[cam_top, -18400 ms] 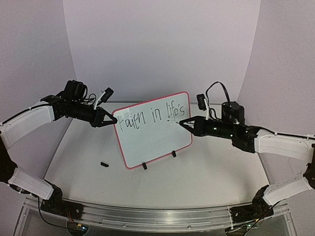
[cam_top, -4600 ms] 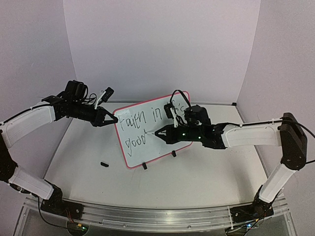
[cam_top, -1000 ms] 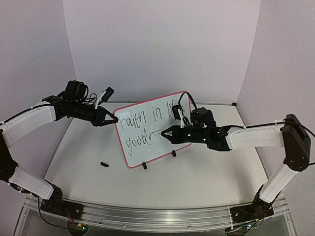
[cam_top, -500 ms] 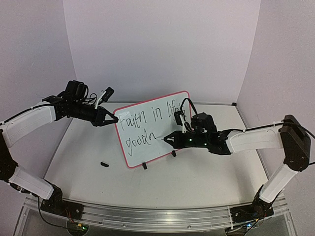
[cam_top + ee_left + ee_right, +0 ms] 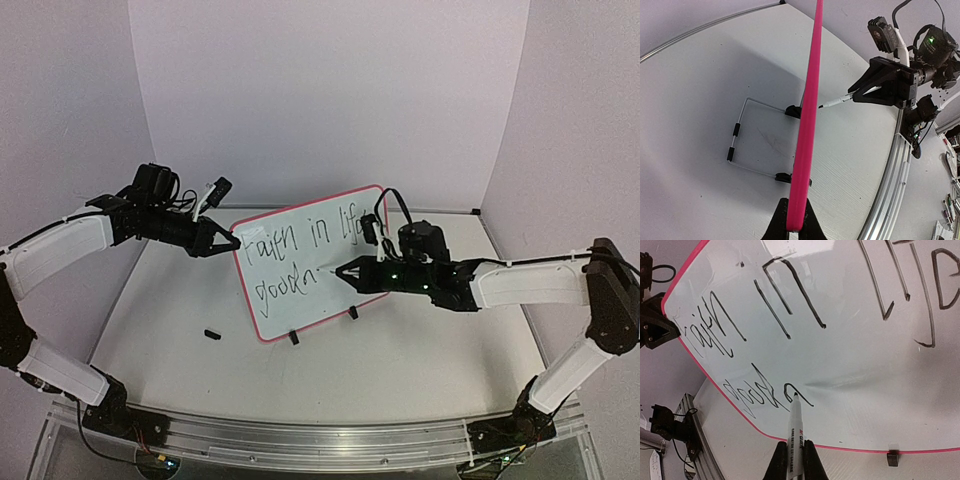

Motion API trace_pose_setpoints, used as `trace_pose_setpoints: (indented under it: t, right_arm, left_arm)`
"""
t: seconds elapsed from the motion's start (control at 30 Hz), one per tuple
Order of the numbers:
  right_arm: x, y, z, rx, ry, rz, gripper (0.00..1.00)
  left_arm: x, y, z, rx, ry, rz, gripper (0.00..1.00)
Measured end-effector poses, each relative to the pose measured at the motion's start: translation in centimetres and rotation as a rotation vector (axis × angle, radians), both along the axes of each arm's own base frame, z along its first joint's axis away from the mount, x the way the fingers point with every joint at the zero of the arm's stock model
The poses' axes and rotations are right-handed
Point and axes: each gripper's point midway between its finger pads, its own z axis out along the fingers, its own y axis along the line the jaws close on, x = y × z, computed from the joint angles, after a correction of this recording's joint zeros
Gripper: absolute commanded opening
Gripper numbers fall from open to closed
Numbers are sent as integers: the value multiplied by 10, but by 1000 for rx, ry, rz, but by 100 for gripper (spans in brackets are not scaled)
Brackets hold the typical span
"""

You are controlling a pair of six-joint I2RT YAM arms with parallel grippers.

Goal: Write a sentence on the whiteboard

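The whiteboard [image 5: 322,305] stands propped near-upright on the bench [image 5: 420,350]. The left claw [image 5: 232,243] is clenched on its left edge, probably to brace it against pen pressure. The right claw [image 5: 347,272] grasps a marker [image 5: 796,430] (tip at the second line's end).

Item: small black piece [image 5: 212,334] on the worktop [image 5: 420,350], too small for me to identify. Item: pink-framed white rectangular whiteboard [image 5: 300,305], top line's ending hidden behind my right arm [image 5: 520,285].
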Motion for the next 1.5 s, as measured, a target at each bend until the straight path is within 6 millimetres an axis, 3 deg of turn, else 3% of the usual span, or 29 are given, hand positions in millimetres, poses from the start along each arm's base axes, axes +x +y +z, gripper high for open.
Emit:
trace_pose_setpoints:
  t: [0.7, 1.13, 1.5]
  right_arm:
    - [10, -3, -17, -18, 39, -13, 0]
    - [18, -11, -5, -3, 15, -49, 0]
    - [18, -2, 2, 21, 14, -4, 0]
  left_arm:
    - [0, 0, 0, 0, 1, 0, 0]
    - [0, 0, 0, 0, 0, 0, 0]
    - [0, 0, 0, 0, 1, 1, 0]
